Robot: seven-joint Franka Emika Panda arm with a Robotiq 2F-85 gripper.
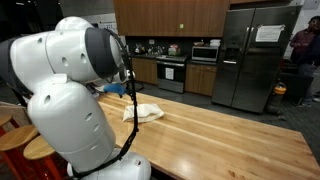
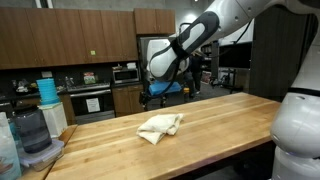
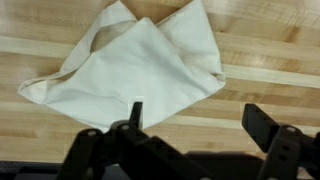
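A cream cloth (image 3: 130,62) lies crumpled and partly folded on the wooden countertop (image 3: 260,60). It shows in both exterior views (image 1: 143,113) (image 2: 160,125). My gripper (image 3: 198,120) is open and empty, hovering above the counter just beside the cloth's near edge. In an exterior view the gripper (image 2: 152,92) hangs well above the counter, behind the cloth. In the other exterior view the gripper's blue part shows beside the robot's own white body.
A blender and containers (image 2: 35,125) stand at the counter's end. Behind are a kitchen with stove (image 1: 171,72), microwave (image 1: 205,53) and steel fridge (image 1: 250,58). A person (image 1: 304,60) stands by the fridge. Wooden stools (image 1: 15,135) sit beside the robot base.
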